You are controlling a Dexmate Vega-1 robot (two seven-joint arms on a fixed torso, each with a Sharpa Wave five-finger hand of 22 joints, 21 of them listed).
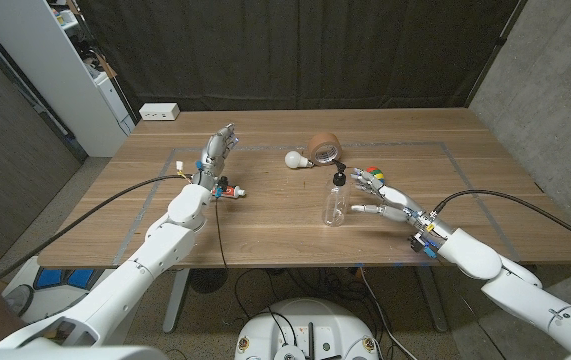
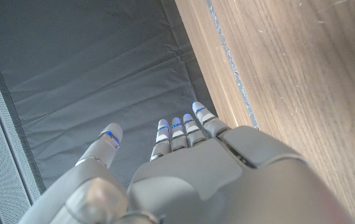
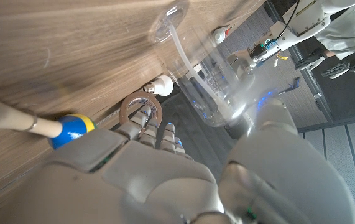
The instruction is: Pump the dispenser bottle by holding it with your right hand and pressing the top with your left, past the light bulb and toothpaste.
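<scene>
The clear dispenser bottle [image 1: 335, 203] with a black pump top stands upright at the table's middle right. My right hand [image 1: 386, 203] is just to its right, fingers and thumb spread towards it. The bottle [image 3: 209, 81] stands just beyond the tips of the thumb [image 3: 275, 118] and the fingers [image 3: 158, 132]; they do not touch it. Behind the bottle lies a white light bulb [image 1: 294, 160]. The small toothpaste tube [image 1: 229, 190] lies at the left by my left wrist. My left hand [image 1: 220, 146] is raised at the back left with straight, parted fingers [image 2: 183, 127] and holds nothing.
A brown tape roll [image 1: 325, 150] lies beside the bulb. A blue and yellow ball on a wooden stick [image 3: 71, 124] lies close to my right hand. A white box [image 1: 159, 111] sits at the far left edge.
</scene>
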